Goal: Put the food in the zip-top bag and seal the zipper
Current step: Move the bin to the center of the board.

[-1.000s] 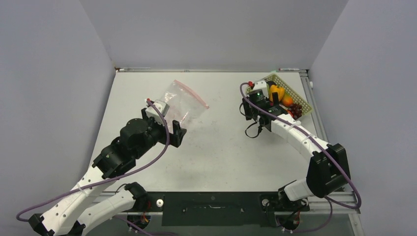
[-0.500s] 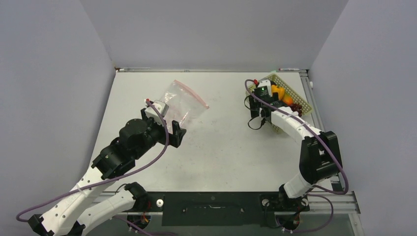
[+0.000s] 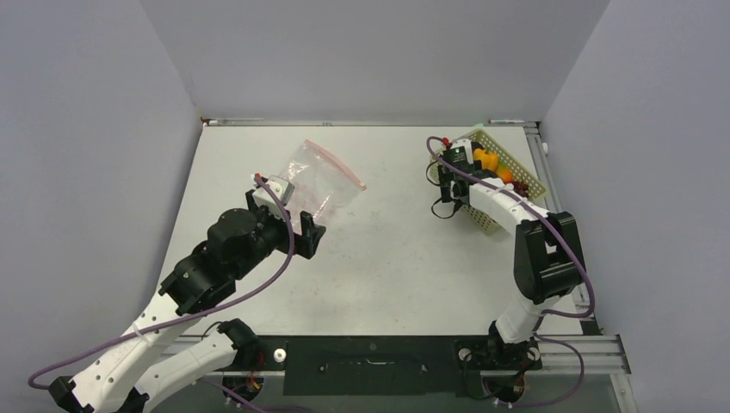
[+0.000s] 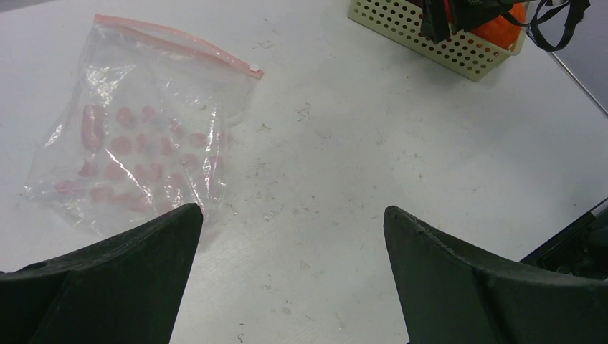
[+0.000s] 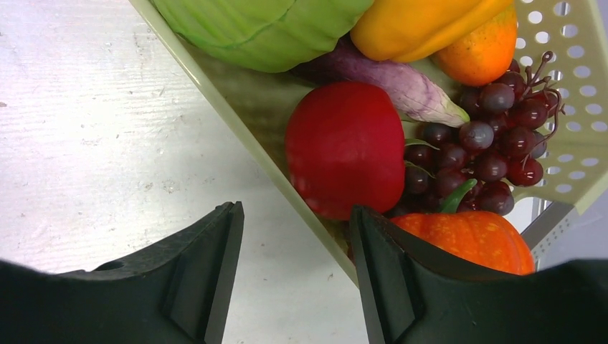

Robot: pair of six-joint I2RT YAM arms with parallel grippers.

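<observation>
right gripper [image 5: 294,236] spread wide open over the basket [image 5: 244,93] rim, red tomato [image 5: 344,147] right ahead inside it; left gripper [image 4: 290,218] released too, zip-top bag [image 4: 136,129] lying flat on the worktop [image 4: 344,143] just beside its finger

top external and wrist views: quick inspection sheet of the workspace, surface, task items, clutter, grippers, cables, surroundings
Surface: white table, scuffed and speckled.
Bag: zip-top bag lies flat, no food seen inside; zipper along its far edge, seal cannot be judged.
Food: red tomato, grapes, eggplant, yellow pepper, green cabbage and orange, all in the mesh basket.
Clutter: nothing seen.
Grippers: left gripper open, empty, near the bag; right gripper open, empty, at the basket's rim by the tomato.
Cables: purple cables run along both arms.
Surroundings: plain grey walls.
</observation>
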